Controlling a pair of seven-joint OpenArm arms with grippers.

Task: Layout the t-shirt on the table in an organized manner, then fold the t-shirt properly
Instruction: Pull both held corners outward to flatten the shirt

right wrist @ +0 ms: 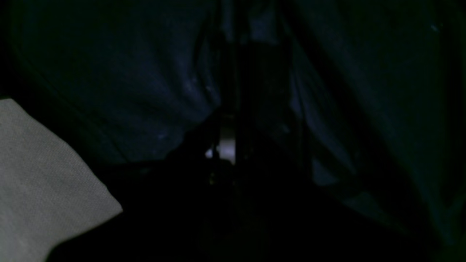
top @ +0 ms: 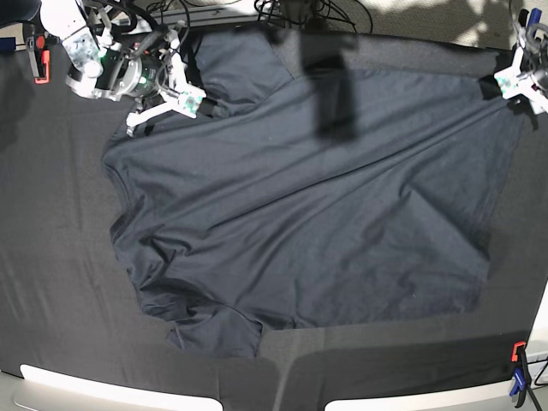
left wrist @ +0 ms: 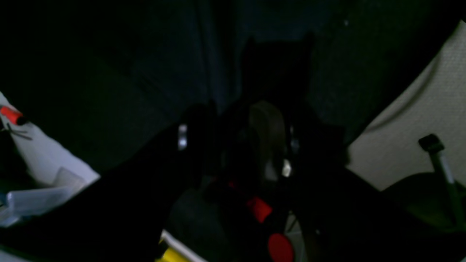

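The t-shirt lies spread across the black tabletop, neck to the left side of the base view, still wrinkly. Right gripper has its fingers pinched tight on the shirt near the far sleeve. Left gripper sits at the far hem corner, its fingers part open.
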